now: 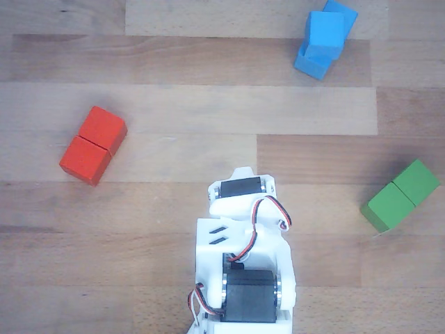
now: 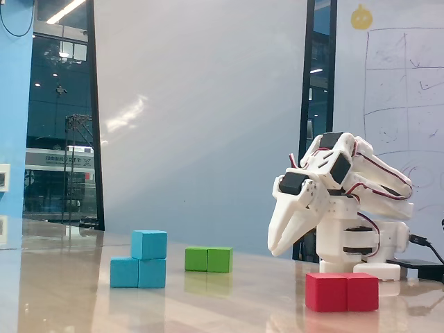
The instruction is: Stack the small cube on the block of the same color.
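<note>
Folded down over its own base, the gripper (image 2: 275,248) shows in the fixed view as white fingers pointing at the table with the tips drawn close together and nothing between them; whether a slight gap remains cannot be told from this side-on angle. It holds nothing and hangs just above the wooden table (image 2: 229,305), well apart from every block. In the other view, which looks straight down, only the arm's white housings and black servos (image 1: 243,268) are seen at the bottom centre, and the fingertips are hidden beneath them.

Counting outward from the fixed camera, nearest comes one red two-cube block (image 2: 342,291), lying flat in front of the arm's base. Next is one light-blue block (image 2: 138,272), also two cubes long and flat on the table, away to the left in that view. One small cube (image 2: 149,244) of the same light blue sits on top of it, over its right-hand half. Farthest back lies one green two-cube block (image 2: 209,259), between the blue stack and the arm.

From above, the red block (image 1: 92,145) is on the left, the green block (image 1: 400,195) on the right, and the small cube (image 1: 325,30) rests on the blue block (image 1: 314,62) at the top right.
</note>
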### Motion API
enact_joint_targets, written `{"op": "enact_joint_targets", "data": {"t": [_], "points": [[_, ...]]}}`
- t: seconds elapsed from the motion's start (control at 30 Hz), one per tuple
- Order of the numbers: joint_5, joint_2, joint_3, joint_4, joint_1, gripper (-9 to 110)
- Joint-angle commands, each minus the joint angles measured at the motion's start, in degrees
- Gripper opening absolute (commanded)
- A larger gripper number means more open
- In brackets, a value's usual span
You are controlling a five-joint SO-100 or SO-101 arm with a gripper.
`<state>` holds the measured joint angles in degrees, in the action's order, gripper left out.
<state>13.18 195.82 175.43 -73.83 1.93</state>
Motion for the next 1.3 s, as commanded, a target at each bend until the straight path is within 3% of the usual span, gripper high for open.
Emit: {"op": "enact_joint_targets", "data": {"t": [0.0,0.37,0.57,1.27], "points": [[-0.3,1.8,-0.4,-0.1,0.4,1],[-1.1,1.8,-0.4,-0.1,0.4,1],[-9.1,1.8,-0.3,0.0,-0.1,1],[-6.3,1.8,-0.6,0.0,-0.1,1]]}}
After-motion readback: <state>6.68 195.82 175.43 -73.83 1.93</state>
